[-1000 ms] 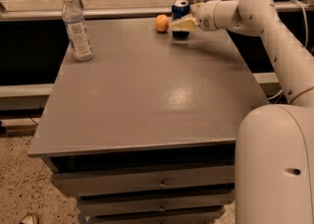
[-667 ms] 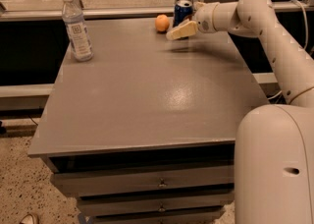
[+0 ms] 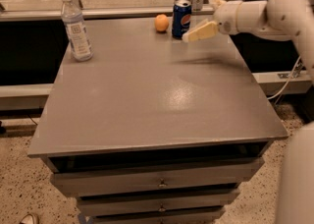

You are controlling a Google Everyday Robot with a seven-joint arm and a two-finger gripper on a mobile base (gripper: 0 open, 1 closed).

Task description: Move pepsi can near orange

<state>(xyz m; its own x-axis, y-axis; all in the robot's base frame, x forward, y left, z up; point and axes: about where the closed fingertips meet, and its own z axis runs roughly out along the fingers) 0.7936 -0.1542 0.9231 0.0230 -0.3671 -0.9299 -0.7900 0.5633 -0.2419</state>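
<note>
The pepsi can (image 3: 181, 18), dark blue with a silver top, stands upright at the far edge of the grey table (image 3: 147, 100). The small orange (image 3: 161, 22) lies just to its left, a small gap apart. My gripper (image 3: 206, 17) hovers just right of the can, above the table. It is open and empty, with one cream finger (image 3: 199, 33) pointing toward the can's base and not touching it.
A clear plastic water bottle (image 3: 76, 26) stands at the table's far left. Drawers (image 3: 157, 183) sit under the tabletop. My white arm (image 3: 274, 14) reaches in from the right, and a rail runs behind the table.
The gripper has let go of the can and drawn back to the right. The can now stands alone next to the orange.
</note>
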